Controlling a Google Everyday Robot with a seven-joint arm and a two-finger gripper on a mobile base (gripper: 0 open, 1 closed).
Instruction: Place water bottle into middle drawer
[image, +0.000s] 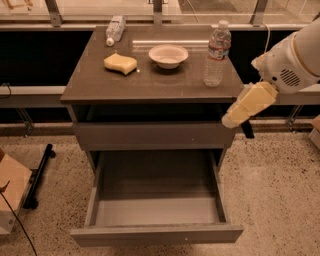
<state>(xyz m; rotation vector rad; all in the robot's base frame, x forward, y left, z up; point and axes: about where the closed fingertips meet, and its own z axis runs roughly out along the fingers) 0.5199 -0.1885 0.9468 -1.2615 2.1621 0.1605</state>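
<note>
The water bottle (217, 53) stands upright at the right front of the cabinet top; it is tall and clear, with a white cap and a pale label band. The middle drawer (156, 234) is the lowest one, pulled wide open, with a bare grey floor. My gripper (231, 119) is at the low end of the cream arm link. It hangs just off the cabinet's right edge higher than the cabinet top, to the right of the bottle. It holds nothing that I can see.
On the cabinet top (100, 85) are a white bowl (168, 55), a yellow sponge (120, 63) and a smaller clear bottle (115, 29) lying on its side at the back left. A cardboard box (10, 190) and a black stand (39, 175) are on the floor at the left.
</note>
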